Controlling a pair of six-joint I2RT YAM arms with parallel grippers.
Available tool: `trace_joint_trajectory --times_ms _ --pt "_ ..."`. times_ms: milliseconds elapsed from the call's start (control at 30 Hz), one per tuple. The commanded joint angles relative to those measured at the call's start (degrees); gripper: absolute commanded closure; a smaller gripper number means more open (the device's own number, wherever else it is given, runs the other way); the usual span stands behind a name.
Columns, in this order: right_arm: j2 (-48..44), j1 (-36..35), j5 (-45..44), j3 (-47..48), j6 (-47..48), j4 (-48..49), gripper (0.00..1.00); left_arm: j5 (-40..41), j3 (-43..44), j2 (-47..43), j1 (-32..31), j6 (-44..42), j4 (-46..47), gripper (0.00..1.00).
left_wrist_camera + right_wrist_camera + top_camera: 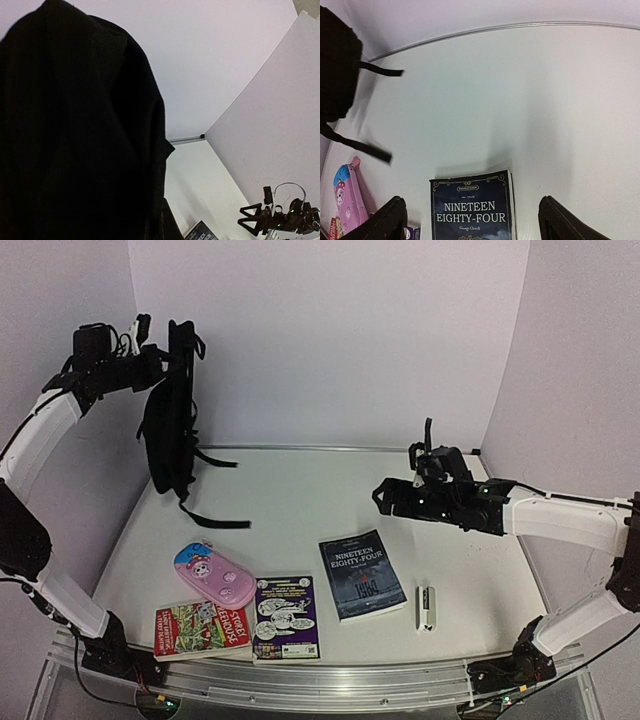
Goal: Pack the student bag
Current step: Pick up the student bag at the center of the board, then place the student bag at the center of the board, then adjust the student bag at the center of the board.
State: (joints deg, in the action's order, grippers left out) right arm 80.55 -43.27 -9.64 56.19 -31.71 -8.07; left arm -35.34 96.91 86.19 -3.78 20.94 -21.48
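student bag (pixel 335 65) cropped, book (pixel 470 210) cut off

The student bag (pixel 165 430) is black, the pencil case (pixel 214 575) pink and blue, the novel (pixel 361 576) dark blue with white letters.

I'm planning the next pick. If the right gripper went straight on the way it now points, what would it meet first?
Most likely the book. In the wrist view it lies between the open fingers of the right gripper. Depth is unclear, so the gripper might instead land on bare table just past the book's far edge.
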Motion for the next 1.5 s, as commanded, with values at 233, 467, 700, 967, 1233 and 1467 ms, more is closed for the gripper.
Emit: trace_joint_trajectory --times_ms 233,467,700,967,1233,1467 --pt "0.22 0.28 -1.63 -0.83 -2.2 0.88 0.13 -3.42 0.82 14.84 -16.5 -8.36 -5.0 0.82" --pt "2.75 0.18 -0.21 0.96 -0.28 0.87 0.13 -3.91 -4.41 14.59 -20.58 -3.51 -0.71 0.41" --pt "7.96 0.18 3.14 5.26 1.04 2.53 0.12 5.44 -20.9 4.13 -16.06 6.16 2.95 0.19" --pt "20.03 0.33 7.61 13.89 1.75 6.43 0.14 10.93 -39.8 -5.68 -4.03 16.02 2.49 0.15" --pt "33.11 4.14 16.34 23.83 2.06 10.94 0.17 19.63 -45.41 -14.25 -2.17 15.39 -4.42 0.08" --pt "42.96 6.75 21.24 32.46 2.89 11.75 0.23 20.13 -52.33 -16.11 0.17 17.48 -2.08 0.05"
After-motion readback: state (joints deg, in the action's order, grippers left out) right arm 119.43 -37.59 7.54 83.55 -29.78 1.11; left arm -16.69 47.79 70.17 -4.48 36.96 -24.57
